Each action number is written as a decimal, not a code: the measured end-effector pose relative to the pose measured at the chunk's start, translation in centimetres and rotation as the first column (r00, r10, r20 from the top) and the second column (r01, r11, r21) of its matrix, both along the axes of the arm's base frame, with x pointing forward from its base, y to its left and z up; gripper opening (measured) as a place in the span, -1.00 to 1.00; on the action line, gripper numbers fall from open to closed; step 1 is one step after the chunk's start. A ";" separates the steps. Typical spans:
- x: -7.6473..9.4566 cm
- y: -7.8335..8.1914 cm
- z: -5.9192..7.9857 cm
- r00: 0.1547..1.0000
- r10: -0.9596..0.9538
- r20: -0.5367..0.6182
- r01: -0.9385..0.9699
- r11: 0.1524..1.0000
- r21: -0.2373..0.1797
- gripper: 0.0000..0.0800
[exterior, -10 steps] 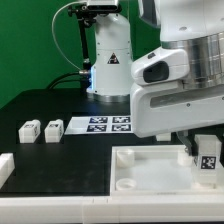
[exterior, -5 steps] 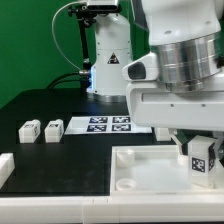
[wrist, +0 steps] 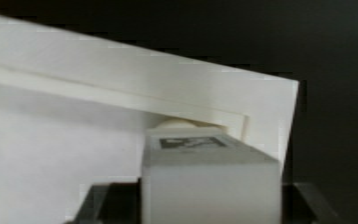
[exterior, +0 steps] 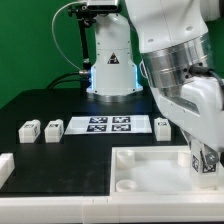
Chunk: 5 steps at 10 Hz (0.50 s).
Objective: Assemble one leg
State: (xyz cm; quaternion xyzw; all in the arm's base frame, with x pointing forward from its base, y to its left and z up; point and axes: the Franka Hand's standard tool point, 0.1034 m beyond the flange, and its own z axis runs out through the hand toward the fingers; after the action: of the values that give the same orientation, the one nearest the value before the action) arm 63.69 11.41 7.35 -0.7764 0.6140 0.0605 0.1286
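In the lower right of the exterior view, the gripper (exterior: 207, 165), its jaws clamped on the leg (exterior: 208, 158), holds it upright at a corner socket (wrist: 190, 124) of the white tray-like part (exterior: 150, 170), while farther back, mid-frame, spare blocks (exterior: 29, 129) and the marker board (exterior: 110, 124) lie on the black table (exterior: 40, 105).

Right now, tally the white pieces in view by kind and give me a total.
Leg: 4 (two at the exterior view's left, one beside the marker board at, one in the pincer at)
Tray-like part: 1
Marker board: 1
White block cut off at the exterior view's left edge, kind unclear: 1
Total: 7
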 end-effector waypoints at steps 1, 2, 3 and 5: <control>0.0 0.0 0.0 0.998 0.064 0.017 -0.064 0.998 -0.006 -0.21; -0.1 0.0 0.0 0.980 0.194 0.049 -0.193 0.981 -0.024 0.25; 0.0 0.2 0.1 0.909 0.409 0.082 -0.403 0.911 -0.083 0.54; -0.2 0.5 -0.1 0.777 0.620 0.111 -0.606 0.784 -0.135 0.61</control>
State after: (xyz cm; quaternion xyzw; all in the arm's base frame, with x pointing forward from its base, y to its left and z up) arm 63.51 11.91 7.30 -0.9413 0.3182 0.0126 0.1117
